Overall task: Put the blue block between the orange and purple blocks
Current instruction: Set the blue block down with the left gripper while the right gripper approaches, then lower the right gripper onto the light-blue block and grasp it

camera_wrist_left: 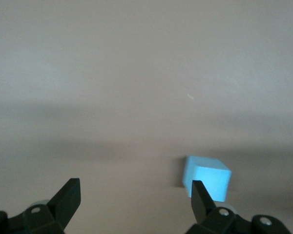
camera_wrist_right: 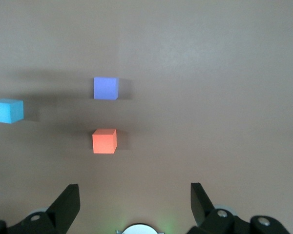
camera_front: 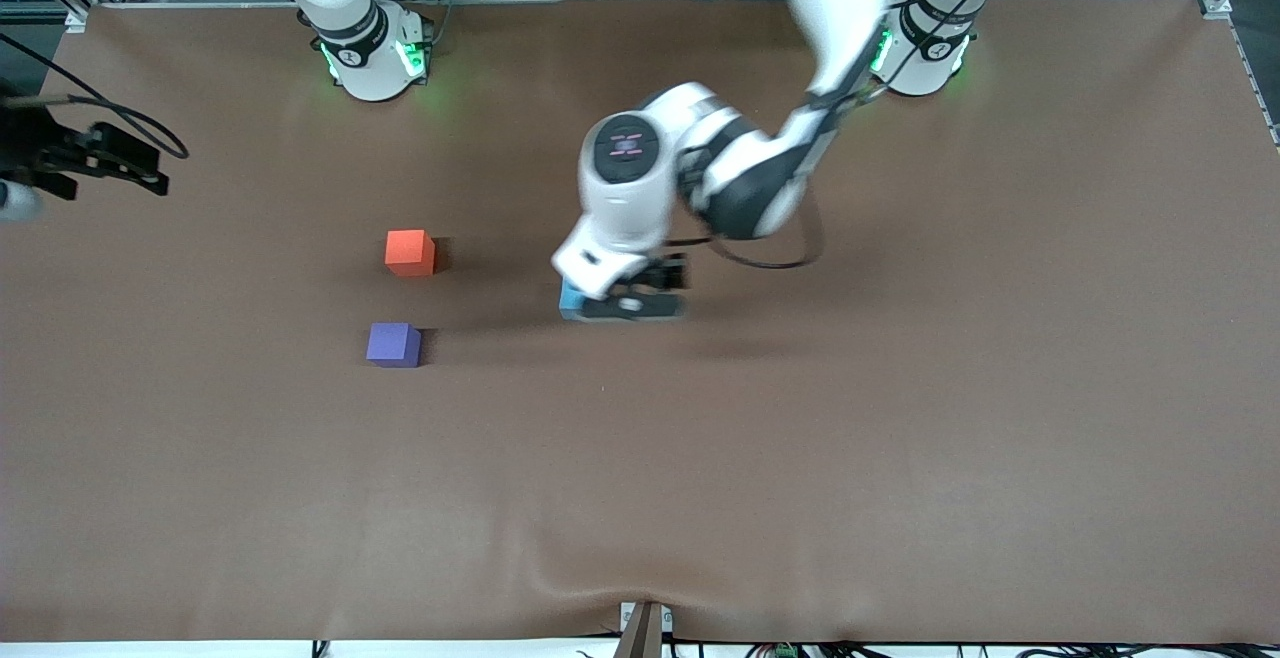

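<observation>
Sky-blue and matte, the blue block [camera_front: 570,300] sits on the brown tabletop [camera_front: 800,488], not yet at its goal. Taking the front view as a clock face, the orange block [camera_front: 410,252] and the purple block [camera_front: 393,345] form a short column, the purple one at six o'clock from the orange one, with a bare gap between them. The blue block lies at about three o'clock from that gap, toward the left arm's end of the tabletop and well apart from both cubes. My left tool [camera_wrist_left: 136,183] is well above the tabletop near this spot and released: its fingers [camera_wrist_left: 68,197] stand wide apart with nothing between them, and the blue block is down below, outside the jaws. My right tool [camera_wrist_right: 134,187] is also released and empty; that arm waits high over the right arm's end of the tabletop. I judge the step in hand to be the pick-up of the blue block. The next move, I think, calls for moving the left tool away open and bringing the right tool in until the cube is centred between its fingers, then clenching on it, carrying it toward nine o'clock and setting it into the gap without pushing the orange or purple cube.
</observation>
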`<state>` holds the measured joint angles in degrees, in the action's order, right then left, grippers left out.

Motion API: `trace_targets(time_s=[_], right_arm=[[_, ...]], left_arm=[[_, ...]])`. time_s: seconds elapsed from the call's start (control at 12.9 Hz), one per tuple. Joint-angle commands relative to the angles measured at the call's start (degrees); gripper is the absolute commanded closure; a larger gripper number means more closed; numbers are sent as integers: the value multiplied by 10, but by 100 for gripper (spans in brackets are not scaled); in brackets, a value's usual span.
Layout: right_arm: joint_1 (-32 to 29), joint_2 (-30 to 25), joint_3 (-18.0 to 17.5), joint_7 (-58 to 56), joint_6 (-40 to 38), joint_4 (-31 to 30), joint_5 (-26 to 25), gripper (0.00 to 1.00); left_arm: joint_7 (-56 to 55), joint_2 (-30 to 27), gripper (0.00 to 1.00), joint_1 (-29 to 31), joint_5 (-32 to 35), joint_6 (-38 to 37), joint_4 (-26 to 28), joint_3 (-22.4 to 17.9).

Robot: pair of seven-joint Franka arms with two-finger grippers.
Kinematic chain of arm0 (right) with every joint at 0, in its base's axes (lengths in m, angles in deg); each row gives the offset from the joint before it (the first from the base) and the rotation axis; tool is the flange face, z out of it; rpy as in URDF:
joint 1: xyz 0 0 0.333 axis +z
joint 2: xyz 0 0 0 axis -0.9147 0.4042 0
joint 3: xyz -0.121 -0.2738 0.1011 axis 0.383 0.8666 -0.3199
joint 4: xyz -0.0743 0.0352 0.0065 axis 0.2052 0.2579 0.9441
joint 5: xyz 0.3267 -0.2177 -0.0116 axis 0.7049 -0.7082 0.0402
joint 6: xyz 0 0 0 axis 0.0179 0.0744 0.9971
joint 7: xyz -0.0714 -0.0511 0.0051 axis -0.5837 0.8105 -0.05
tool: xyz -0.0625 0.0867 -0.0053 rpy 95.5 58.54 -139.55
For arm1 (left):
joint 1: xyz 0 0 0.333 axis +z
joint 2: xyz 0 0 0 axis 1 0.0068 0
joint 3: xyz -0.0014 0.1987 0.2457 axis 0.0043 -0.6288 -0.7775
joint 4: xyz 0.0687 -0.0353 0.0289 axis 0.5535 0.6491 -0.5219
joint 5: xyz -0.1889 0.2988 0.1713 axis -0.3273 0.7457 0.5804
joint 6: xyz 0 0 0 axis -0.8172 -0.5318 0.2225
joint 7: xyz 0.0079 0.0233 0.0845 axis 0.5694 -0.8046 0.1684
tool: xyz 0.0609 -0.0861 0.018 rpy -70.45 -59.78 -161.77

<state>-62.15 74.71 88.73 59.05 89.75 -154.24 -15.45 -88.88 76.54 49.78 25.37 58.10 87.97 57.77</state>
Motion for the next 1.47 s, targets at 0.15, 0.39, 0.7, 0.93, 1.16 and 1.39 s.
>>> trace_targets(time_s=[0.15,0.39,0.7,0.93,1.16,1.39], right_arm=[[47,58,3,6,-2,2,4,0],[72,62,2,105,62,-69,76,0],[135,71,-1,165,165,-125,109,0],[197,117,-1,258,228,-125,108,0],[255,174,0,291,310,-126,102,0],[298,222,0,313,397,-152,101,0]], left_arm=[[86,-143,0,117,5,-151,53,1],[150,-233,0,196,19,-149,138,5],[233,-342,0,290,19,-117,249,6],[317,-393,0,340,18,-93,296,6],[318,-392,0,340,18,-97,294,7],[318,-392,0,343,18,-101,294,6]])
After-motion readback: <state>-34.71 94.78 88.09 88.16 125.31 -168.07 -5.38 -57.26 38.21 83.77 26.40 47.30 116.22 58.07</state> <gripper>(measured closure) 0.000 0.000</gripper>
